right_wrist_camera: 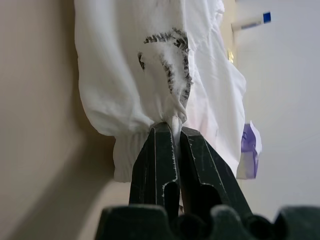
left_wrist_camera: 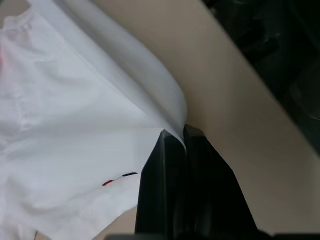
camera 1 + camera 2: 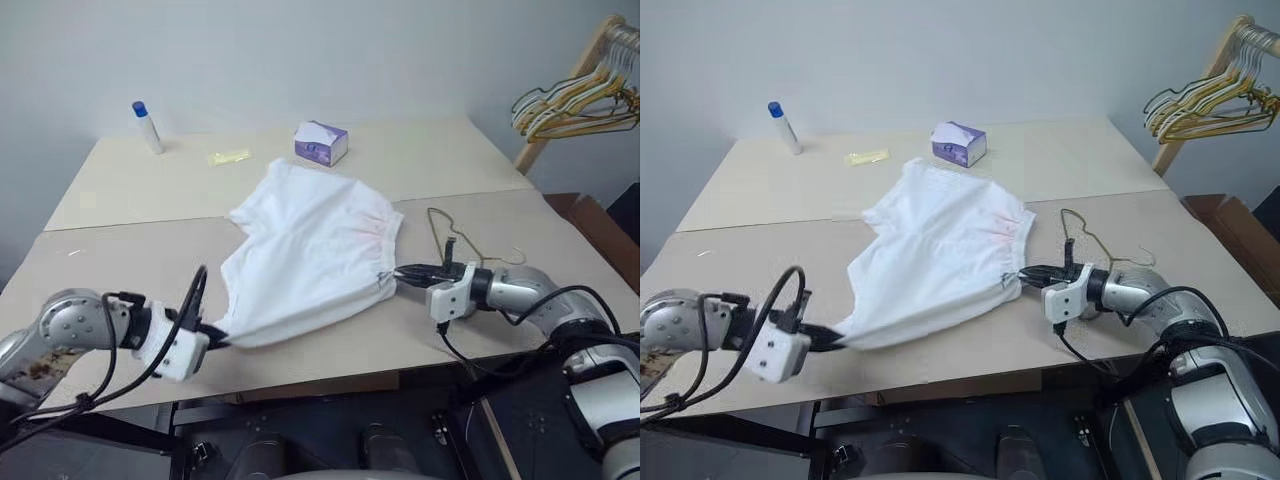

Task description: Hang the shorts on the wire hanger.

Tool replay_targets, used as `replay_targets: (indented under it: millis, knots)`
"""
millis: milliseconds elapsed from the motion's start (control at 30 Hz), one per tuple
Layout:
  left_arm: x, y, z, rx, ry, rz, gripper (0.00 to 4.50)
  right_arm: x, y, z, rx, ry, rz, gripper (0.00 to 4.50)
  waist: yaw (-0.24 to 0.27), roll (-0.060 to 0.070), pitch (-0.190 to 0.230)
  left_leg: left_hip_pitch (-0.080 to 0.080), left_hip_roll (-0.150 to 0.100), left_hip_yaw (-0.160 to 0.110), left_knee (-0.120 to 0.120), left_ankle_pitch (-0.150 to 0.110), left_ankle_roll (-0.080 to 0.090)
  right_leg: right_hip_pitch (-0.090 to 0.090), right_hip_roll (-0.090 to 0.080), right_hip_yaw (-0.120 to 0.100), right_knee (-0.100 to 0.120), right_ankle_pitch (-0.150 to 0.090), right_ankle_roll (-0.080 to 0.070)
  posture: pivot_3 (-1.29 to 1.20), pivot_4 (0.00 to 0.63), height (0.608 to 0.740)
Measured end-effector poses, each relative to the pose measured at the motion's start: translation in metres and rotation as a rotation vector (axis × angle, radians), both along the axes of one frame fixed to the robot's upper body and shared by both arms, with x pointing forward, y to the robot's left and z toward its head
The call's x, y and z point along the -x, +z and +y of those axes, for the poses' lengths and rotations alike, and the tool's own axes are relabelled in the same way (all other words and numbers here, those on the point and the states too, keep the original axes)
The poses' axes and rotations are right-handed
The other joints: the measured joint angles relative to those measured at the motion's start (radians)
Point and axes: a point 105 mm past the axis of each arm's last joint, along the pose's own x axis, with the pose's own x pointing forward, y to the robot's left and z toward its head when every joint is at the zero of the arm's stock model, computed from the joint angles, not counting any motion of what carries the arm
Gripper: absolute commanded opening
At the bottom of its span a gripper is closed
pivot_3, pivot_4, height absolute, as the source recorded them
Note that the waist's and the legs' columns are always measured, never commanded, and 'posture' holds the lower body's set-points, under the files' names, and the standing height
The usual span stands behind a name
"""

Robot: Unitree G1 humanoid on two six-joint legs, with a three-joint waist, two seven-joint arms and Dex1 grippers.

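The left gripper (image 3: 213, 338) is clamped on the near corner of the shorts (image 3: 310, 250), and the right gripper (image 3: 402, 274) pinches their waistband edge, the cloth spread on the table (image 3: 120, 190) between them. Just beyond the right gripper lies the wire hanger (image 3: 455, 235); farther off sits a tissue box (image 3: 321, 142).

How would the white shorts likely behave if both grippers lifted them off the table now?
Probably floppy: the shorts lie in soft folds between the left gripper and right gripper, so the middle would sag. Likely light, since the cloth looks thin. Each gripper pinches only an edge, so it might slip free.
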Motion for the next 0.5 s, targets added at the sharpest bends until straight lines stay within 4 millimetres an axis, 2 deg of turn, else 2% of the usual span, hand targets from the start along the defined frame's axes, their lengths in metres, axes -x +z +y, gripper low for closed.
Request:
replay_targets:
  millis: [100,233,433,467,500]
  knots:
    - [0.015,-0.002,-0.006,0.027,-0.022,0.041,0.03,0.012,-0.008,-0.005,0.057,0.035,0.007,0.00,0.002,0.000,0.000,0.000,0.000,0.000,0.000,0.000,0.001,0.000,0.000,0.001,0.000,0.000,0.000,0.11,0.033,0.740]
    - [0.030,-0.003,-0.018,0.051,-0.040,0.089,0.03,0.021,-0.007,-0.011,0.089,0.058,-0.009,0.00,0.004,-0.001,0.000,0.001,0.000,0.000,0.000,-0.001,0.001,0.001,0.000,0.001,0.000,0.000,0.000,0.11,0.035,0.740]
    - [0.037,-0.010,-0.021,0.054,-0.032,0.147,0.03,0.037,-0.013,-0.015,0.097,0.078,0.009,0.00,0.004,-0.002,-0.001,0.005,0.000,0.000,0.000,-0.001,0.001,0.004,0.000,0.002,0.000,-0.002,-0.001,0.10,0.042,0.740]
    - [0.034,-0.013,-0.019,0.059,-0.019,0.156,0.46,0.040,-0.014,-0.016,0.102,0.082,0.014,0.29,0.004,-0.002,-0.001,0.006,0.000,0.000,0.000,-0.001,0.002,0.005,0.000,0.002,0.000,-0.002,-0.001,0.10,0.042,0.740]
    - [0.032,-0.016,-0.016,0.059,-0.006,0.165,0.63,0.041,-0.014,-0.017,0.106,0.076,0.019,0.60,0.004,-0.002,-0.001,0.007,0.000,0.000,0.000,-0.001,0.002,0.005,0.000,0.002,0.000,-0.003,-0.002,0.10,0.043,0.740]
